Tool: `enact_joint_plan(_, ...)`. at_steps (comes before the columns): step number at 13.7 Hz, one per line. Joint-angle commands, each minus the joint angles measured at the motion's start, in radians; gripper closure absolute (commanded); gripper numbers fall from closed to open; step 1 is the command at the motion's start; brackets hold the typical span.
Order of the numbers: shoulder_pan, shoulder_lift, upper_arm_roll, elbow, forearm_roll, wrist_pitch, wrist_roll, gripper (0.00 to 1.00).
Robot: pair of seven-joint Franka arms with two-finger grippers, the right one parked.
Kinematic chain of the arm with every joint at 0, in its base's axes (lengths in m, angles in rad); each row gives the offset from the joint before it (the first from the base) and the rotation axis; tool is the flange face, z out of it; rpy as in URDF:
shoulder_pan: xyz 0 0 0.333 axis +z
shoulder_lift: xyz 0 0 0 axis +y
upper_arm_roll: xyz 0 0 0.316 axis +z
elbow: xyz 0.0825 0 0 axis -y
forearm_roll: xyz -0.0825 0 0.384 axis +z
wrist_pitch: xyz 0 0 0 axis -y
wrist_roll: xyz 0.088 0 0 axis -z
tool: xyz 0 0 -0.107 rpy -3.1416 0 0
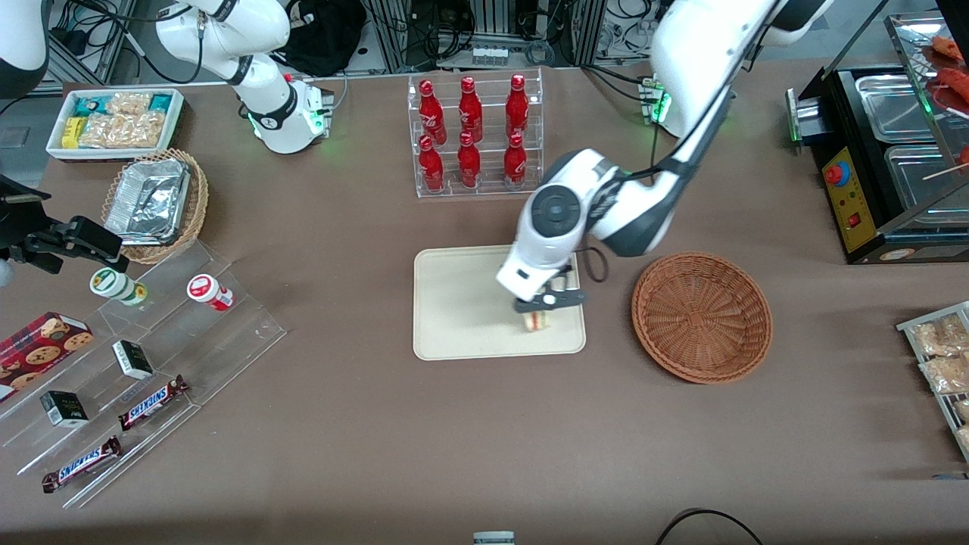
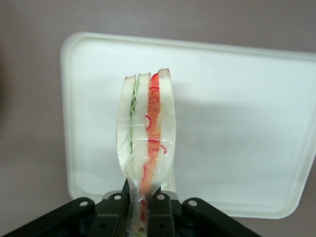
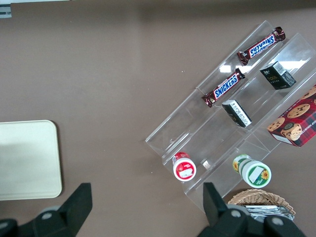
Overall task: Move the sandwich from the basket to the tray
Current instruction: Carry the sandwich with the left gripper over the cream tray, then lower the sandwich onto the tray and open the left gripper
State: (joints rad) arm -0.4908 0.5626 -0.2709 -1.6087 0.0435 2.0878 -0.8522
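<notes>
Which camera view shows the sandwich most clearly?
The left wrist view: the sandwich fills it, layers visible, pinched by the gripper above the tray. The front view shows only a small part of it under the gripper. The right wrist view shows no sandwich, only a corner of the tray.

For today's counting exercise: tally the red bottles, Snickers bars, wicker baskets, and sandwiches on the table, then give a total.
Red bottles: 6
Snickers bars: 2
Wicker baskets: 2
Sandwich, held over the tray by the gripper: 1
Total: 11
</notes>
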Motion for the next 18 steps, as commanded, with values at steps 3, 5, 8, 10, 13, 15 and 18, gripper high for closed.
enact_joint_plan(3,-0.078,0.098,0.013,0.072,0.051,0.081,-0.008,0.9)
enact_joint_plan(5,-0.084,0.114,0.012,0.072,0.084,0.083,-0.013,0.9)
enact_joint_plan(8,-0.094,0.134,0.013,0.078,0.085,0.097,-0.013,0.89)
enact_joint_plan(10,-0.1,0.141,0.013,0.081,0.087,0.1,-0.013,0.87)
enact_joint_plan(13,-0.1,0.157,0.013,0.087,0.084,0.123,-0.011,0.41)
enact_joint_plan(15,-0.1,0.154,0.013,0.087,0.087,0.121,-0.01,0.07)
enact_joint_plan(18,-0.094,0.093,0.013,0.078,0.084,0.088,-0.014,0.01)
